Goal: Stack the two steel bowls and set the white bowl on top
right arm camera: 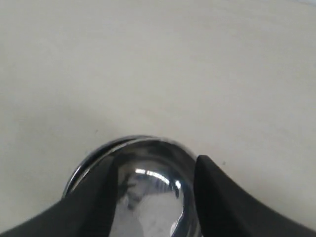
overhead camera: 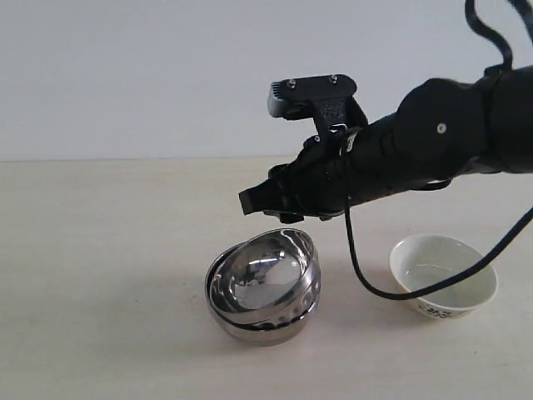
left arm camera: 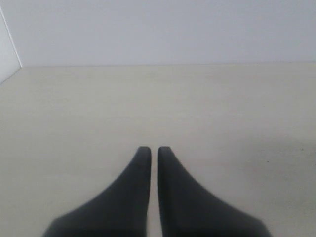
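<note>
The two steel bowls sit nested in the middle of the table. The smooth one (overhead camera: 265, 275) lies tilted inside the one with the dimpled band (overhead camera: 268, 330). My right gripper (overhead camera: 252, 201) hangs just above their far rim, apart from them. Its jaws stand open in the right wrist view, where the right gripper (right arm camera: 155, 165) frames the shiny steel bowls (right arm camera: 153, 197) below. The white bowl (overhead camera: 443, 285) stands upright to the right of the stack, under the right arm's cable. My left gripper (left arm camera: 150, 149) is shut on nothing over bare table and is out of the exterior view.
A black cable (overhead camera: 366, 275) droops from the right arm between the stack and the white bowl. The pale tabletop (overhead camera: 100, 275) stretches to the left, with a white wall (overhead camera: 125, 75) behind it.
</note>
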`<action>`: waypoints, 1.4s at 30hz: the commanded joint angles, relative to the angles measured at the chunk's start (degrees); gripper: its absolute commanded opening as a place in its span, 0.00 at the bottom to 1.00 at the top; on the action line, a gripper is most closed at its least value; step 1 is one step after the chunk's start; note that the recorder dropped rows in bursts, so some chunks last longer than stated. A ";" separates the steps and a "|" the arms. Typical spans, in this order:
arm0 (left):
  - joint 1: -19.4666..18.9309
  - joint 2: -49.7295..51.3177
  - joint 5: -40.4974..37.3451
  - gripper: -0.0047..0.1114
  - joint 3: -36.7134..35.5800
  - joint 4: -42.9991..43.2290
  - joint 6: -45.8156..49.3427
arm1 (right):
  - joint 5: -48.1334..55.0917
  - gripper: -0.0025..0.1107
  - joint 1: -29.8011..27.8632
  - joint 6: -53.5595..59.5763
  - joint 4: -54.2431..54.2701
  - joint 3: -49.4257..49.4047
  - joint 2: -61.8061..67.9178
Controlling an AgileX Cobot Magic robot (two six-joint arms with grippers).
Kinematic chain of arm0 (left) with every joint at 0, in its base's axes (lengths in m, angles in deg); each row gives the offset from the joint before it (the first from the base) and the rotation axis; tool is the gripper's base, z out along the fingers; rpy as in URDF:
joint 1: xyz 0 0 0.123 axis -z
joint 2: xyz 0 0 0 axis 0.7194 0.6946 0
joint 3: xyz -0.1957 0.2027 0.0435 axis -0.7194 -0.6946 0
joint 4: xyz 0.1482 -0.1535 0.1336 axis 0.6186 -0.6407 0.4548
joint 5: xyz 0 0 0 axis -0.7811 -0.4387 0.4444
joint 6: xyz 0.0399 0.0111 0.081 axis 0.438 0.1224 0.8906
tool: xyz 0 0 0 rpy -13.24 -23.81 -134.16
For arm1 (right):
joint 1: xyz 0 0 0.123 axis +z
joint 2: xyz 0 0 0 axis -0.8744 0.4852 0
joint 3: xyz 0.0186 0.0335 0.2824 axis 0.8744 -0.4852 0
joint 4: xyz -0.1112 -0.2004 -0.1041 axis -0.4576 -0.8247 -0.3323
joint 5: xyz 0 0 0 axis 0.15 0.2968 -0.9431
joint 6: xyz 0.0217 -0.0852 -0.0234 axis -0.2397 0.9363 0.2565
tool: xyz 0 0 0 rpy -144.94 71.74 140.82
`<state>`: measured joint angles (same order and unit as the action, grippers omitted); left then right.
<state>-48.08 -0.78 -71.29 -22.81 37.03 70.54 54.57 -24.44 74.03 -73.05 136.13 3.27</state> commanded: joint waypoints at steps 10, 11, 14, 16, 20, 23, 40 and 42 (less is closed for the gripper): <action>-0.16 -0.21 0.11 0.08 -0.23 -0.64 0.19 | 22.04 0.39 -0.01 -12.95 -12.50 2.46 -1.61; -0.16 -0.21 0.11 0.08 -0.23 -0.64 0.19 | 22.04 0.39 -0.01 -13.15 -11.48 2.46 -1.61; -0.16 -0.21 0.11 0.08 -0.23 -0.64 0.19 | 21.78 0.39 -0.01 -13.15 -8.53 2.46 -1.22; -0.16 -0.21 0.11 0.08 -0.23 -0.64 0.19 | 21.78 0.39 -0.01 -13.15 -8.26 2.46 -0.29; -0.16 -0.21 0.11 0.08 -0.23 -0.64 0.19 | 21.72 0.39 -0.01 -14.78 -8.26 2.46 3.54; -0.16 -0.21 0.11 0.08 -0.23 -0.64 0.19 | 19.55 0.39 -0.01 -15.23 -8.00 2.46 5.18; -0.16 -0.21 0.11 0.08 -0.23 -0.64 0.19 | 17.89 0.02 -0.01 -16.17 -8.25 2.46 7.81; -0.16 -0.21 0.11 0.08 -0.23 -0.64 0.19 | 17.18 0.02 -0.01 -16.17 -8.12 2.46 7.94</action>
<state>-48.08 -0.78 -71.29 -22.81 37.03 70.54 72.95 -24.44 57.54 -81.07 138.27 11.21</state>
